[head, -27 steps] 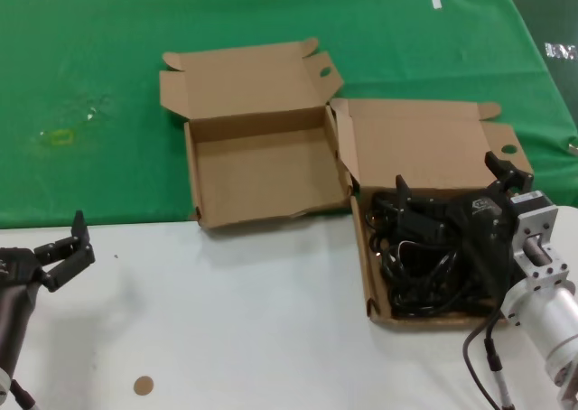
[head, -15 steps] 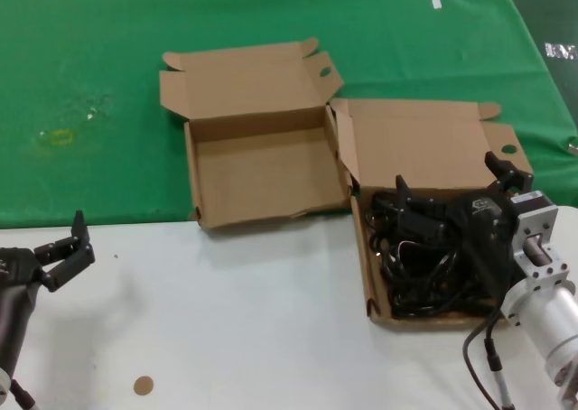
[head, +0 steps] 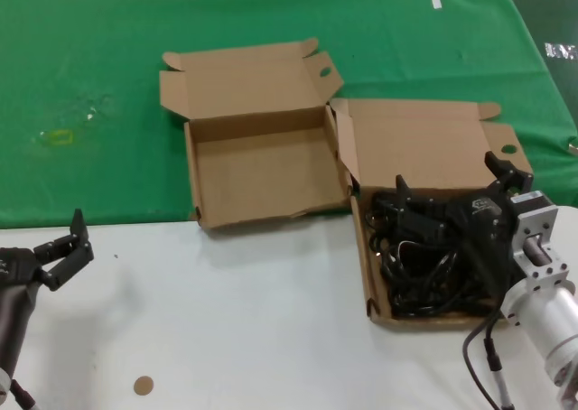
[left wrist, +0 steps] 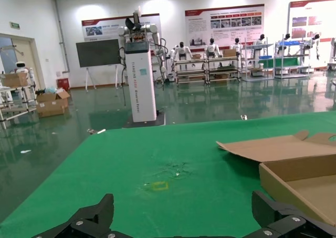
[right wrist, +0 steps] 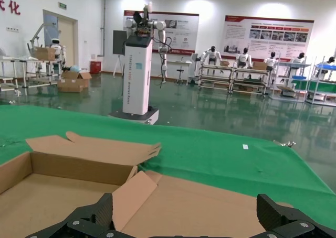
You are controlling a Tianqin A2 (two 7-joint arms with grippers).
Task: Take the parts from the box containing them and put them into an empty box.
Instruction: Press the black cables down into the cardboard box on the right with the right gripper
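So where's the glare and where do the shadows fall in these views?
Head view: even light, soft shadows on the white table beside the left gripper and under the empty box; the right gripper hangs open over the dark power cords. Both wrist views: ceiling lamps mirrored on the glossy hall floor, bright spots on the back wall.

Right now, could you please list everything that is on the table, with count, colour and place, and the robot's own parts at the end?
Cords: a tangle, count unclear, black, filling the right-hand box.
Full box: one, brown cardboard, lid open, near the right edge of the table.
Empty box: one, brown cardboard, lid open, at the middle, on the green cloth.
Green cloth: one, covering the far half of the table.
White table: one, near half bare.
Round disc: one, brown, on the white table near the front left.
Left gripper: black, open, low at the left, idle.
Right gripper: black, open, over the cords.
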